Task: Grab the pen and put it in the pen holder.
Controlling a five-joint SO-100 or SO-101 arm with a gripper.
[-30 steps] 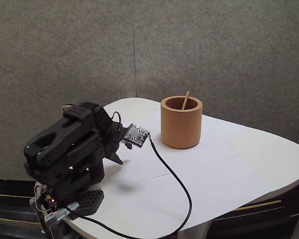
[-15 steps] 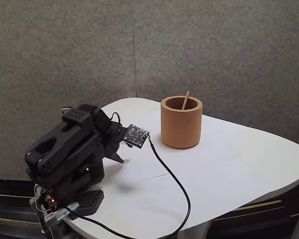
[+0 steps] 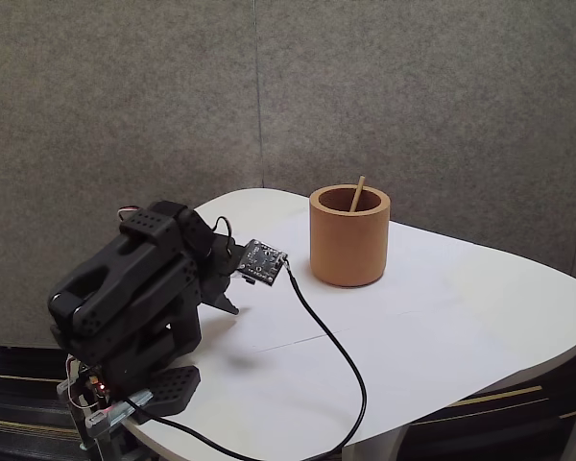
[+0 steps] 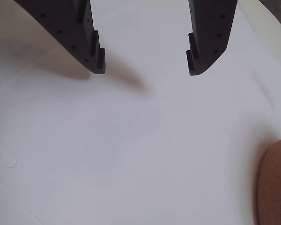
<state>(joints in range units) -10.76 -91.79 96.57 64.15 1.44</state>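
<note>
The pen is a thin tan stick that stands tilted inside the pen holder, with its top end poking above the rim. The pen holder is a thick orange-brown cup at the back of the white table; its edge also shows in the wrist view's lower right corner. My gripper sits folded low over the arm's base at the table's left end, well apart from the cup. In the wrist view the gripper is open, with nothing between its dark fingers but bare white table.
A black cable runs from the small camera board on the wrist across the table to its front edge. The white table has rounded edges, and grey partition walls stand behind it.
The arm has barely moved. The pen and the pen holder have not moved.
</note>
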